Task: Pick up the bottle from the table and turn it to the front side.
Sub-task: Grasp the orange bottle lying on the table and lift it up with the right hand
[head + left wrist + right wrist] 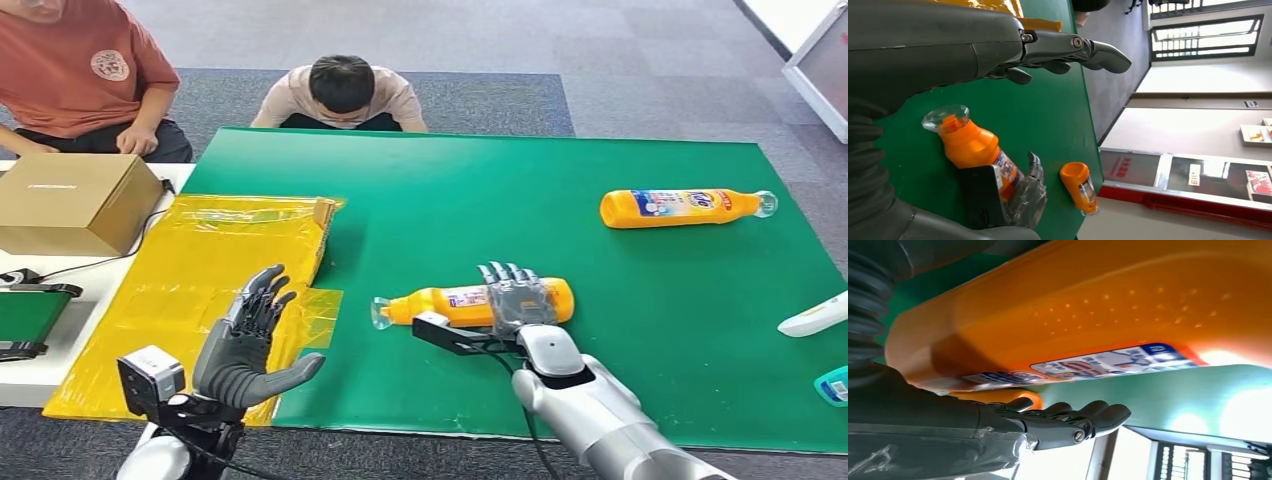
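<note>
An orange bottle with a clear cap lies on its side on the green mat, cap toward the left. My right hand lies over its base half, fingers stretched straight across the top, not curled around it. In the right wrist view the bottle sits close against the palm, with the fingers extended alongside it. The left wrist view shows the same bottle under my right hand. My left hand hovers open above the near-left table edge, fingers spread and holding nothing.
A second orange bottle lies at the mat's far right. A yellow plastic bag covers the table's left, with a cardboard box beyond it. Two people sit at the far edge. A white object lies at the right edge.
</note>
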`<state>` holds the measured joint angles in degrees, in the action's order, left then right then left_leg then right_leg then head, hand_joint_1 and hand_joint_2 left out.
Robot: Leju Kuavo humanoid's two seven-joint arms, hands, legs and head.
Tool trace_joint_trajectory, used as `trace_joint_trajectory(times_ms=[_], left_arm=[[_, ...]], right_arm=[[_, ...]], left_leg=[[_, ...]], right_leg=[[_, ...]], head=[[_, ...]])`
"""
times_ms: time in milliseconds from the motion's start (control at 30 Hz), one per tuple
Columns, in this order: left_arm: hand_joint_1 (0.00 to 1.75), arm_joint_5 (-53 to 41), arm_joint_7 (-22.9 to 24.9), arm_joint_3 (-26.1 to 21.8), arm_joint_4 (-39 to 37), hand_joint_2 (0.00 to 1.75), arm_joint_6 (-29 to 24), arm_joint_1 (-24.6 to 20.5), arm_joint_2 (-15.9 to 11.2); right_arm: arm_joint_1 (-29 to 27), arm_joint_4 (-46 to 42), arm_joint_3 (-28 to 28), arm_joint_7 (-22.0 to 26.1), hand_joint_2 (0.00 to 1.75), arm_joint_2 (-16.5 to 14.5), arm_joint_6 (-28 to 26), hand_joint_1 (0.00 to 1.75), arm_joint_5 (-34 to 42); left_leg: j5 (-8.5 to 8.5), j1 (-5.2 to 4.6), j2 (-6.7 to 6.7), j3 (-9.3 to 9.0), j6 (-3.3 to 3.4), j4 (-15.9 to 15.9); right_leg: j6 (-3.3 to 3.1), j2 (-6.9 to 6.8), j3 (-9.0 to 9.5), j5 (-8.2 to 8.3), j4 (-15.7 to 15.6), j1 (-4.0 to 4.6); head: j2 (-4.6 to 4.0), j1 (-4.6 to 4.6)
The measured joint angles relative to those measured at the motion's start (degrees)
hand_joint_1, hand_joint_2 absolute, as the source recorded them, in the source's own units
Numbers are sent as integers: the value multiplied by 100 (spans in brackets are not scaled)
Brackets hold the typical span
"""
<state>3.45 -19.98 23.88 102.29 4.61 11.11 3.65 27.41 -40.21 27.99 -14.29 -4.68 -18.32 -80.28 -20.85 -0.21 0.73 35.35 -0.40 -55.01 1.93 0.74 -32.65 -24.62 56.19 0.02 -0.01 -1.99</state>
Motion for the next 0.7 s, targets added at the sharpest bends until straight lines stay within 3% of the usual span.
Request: trace_joint_trajectory(times_ms=[233, 300, 433, 700], left_arm=[[0, 0, -1, -5, 11, 175, -2, 10, -8], [0, 0, -1, -7, 27, 175, -1, 14, -9], [0, -3, -2, -8, 56, 175, -2, 32, -9], [0, -18, -25, -10, 167, 175, -30, 100, -16]], right_arm=[[34, 83, -148, 8, 175, 87, 4, 0, -75], [38, 99, -165, 52, 175, 87, 9, 7, -97], [9, 104, -203, 245, 175, 86, -35, 175, -133], [-213, -77, -253, 635, 175, 88, -454, 175, -103]], left_leg=[[-3, 1, 0, -23, 1, 0], [-3, 1, 0, -27, 2, 0], [-3, 0, 0, -27, 2, 0], [0, 0, 0, -26, 1, 0]], right_leg=[[-1, 0, -5, -3, 0, 1], [-1, 0, -3, -3, 0, 1], [0, 1, 6, -1, 0, 1], [0, 1, 28, 3, 0, 1]], head=[[1, 1], [0, 1], [-1, 0], [0, 0]])
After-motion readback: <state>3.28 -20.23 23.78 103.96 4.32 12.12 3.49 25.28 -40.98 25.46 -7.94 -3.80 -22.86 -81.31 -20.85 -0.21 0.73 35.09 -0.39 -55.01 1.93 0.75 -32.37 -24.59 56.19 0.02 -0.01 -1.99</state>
